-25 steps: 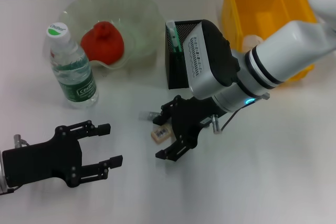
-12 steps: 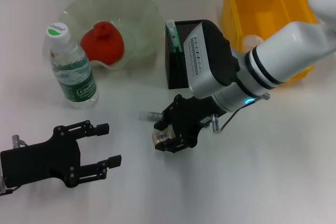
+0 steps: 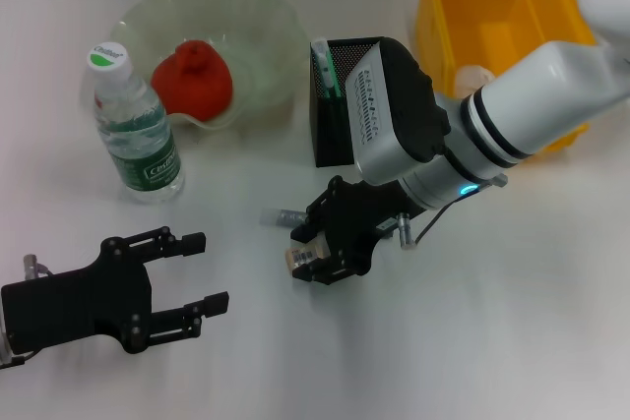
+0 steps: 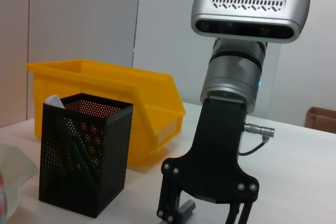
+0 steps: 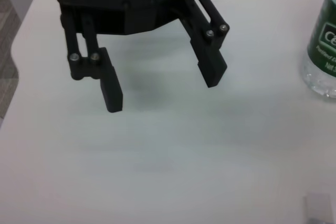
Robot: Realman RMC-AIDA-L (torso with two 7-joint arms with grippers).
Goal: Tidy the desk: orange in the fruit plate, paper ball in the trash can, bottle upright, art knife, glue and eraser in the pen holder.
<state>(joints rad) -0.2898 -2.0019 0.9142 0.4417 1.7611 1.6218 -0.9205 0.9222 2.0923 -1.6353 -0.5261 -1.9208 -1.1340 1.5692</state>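
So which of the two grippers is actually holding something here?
The right gripper, in front of the black pen holder, is shut on the small eraser. The left gripper sits open near the table's front edge, holding nothing.

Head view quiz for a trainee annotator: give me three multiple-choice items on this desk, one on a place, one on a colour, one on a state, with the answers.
1. Where is the orange?
A. in the fruit plate
B. in the yellow bin
C. on the bare table

2. What colour is the pen holder?
A. white
B. black
C. green

3. How is the bottle?
A. lying down
B. upright
C. held by the left hand

Answers:
1 A, it sits in the plate's hollow.
2 B, it is black mesh.
3 B, it stands cap up, while the left hand is open and apart from it, and the right hand grips the eraser.
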